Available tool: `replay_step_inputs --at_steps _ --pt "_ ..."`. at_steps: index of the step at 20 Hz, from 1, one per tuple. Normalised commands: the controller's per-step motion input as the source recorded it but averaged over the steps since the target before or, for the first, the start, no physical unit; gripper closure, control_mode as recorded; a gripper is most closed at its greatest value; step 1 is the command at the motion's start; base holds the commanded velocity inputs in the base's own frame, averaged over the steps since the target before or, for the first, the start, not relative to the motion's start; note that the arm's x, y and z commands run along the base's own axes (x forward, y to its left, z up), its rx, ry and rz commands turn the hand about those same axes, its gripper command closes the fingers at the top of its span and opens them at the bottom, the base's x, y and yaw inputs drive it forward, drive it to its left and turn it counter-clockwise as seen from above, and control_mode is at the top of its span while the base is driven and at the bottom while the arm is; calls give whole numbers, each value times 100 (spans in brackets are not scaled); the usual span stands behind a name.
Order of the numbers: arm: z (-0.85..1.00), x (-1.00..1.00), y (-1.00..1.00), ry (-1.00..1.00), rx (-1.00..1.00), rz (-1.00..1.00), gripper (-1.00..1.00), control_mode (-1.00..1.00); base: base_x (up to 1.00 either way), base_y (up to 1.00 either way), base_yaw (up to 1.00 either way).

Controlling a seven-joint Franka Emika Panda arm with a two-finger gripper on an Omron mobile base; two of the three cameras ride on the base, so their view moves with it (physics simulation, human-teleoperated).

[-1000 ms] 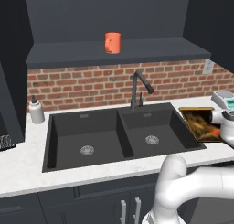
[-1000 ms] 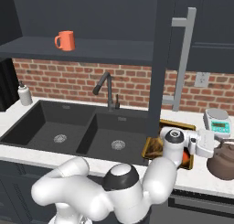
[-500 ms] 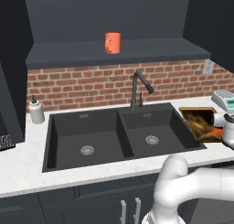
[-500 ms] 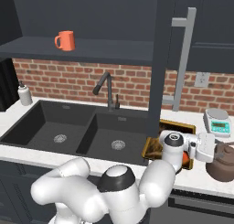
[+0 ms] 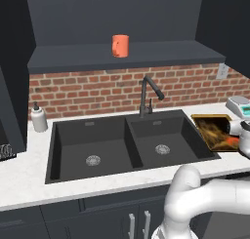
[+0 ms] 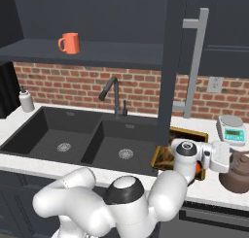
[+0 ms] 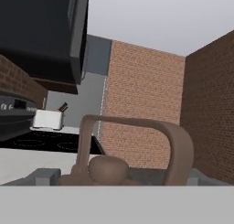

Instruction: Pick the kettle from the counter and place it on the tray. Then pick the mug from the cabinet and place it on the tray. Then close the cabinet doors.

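fingers: the gripper (image 6: 228, 157) is sitting right at the kettle's handle with its fingers spread wide, not gripping anything yet as far as I can tell. In the hand view the arched handle is standing dead ahead, with the lid knob just under it.

kettle: the kettle (image 6: 238, 173) (image 7: 132, 166) is resting on the bench (image 6: 214, 191), just past the tray on the side away from the sink. It's upright and hasn't been lifted.

tray: the tray (image 5: 218, 131) (image 6: 181, 137) is lying flat on the bench right beside the sink (image 5: 117, 145) (image 6: 82, 144), between the sink and the kettle. Nothing from the task is sitting on it yet.

scale: a white kitchen scale (image 6: 231, 129) is sitting behind the kettle, near the brick wall.

mug: the orange mug (image 5: 120, 46) (image 6: 69, 43) is waiting on the cabinet shelf (image 5: 127, 55), above the sink and well apart from the tray.

cabinet doors: the right-hand door (image 6: 171, 52) with its long silver bar handle (image 6: 194, 62) is hanging open, above the tray.

step in hand: I'd say it's lining up the kettle grab, the very first step.

next move: it's probably going to need to ease the fingers around that thin handle, pinch, then lift straight up and carry it sideways over the tray rim. The handle is skinny, so an off-centre pinch could let the kettle swing.
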Motion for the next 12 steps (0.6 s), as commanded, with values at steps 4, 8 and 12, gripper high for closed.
replay_step_inputs --at_steps 4,8,12 --pt "-25 0 1 5 -5 5 100 -100 0 0 0" --pt "-12 0 11 0 -15 8 100 -100 0 0 0" --pt "4 -23 11 -9 -12 10 100 -100 0 0 0"
